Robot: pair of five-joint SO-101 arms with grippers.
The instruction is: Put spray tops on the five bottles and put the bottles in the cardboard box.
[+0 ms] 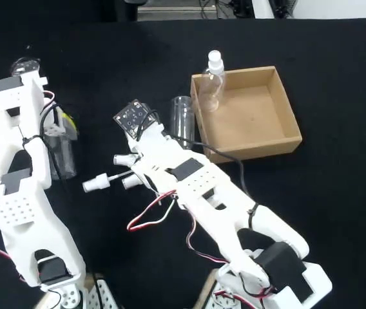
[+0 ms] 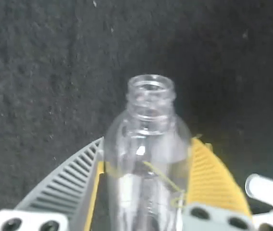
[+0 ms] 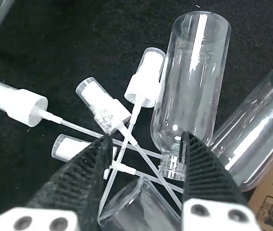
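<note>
Overhead, capped bottle (image 1: 214,82) occupies box (image 1: 250,149).

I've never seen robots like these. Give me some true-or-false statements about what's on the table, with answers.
1. A capped bottle stands in the cardboard box. True.
2. The left pincer holds a bottle with its spray top on. False: its neck is bare.
3. The right pincer is shut on a spray top. False: it is open above loose spray tops.
4. Spray tops lie on the black table. True.
</note>
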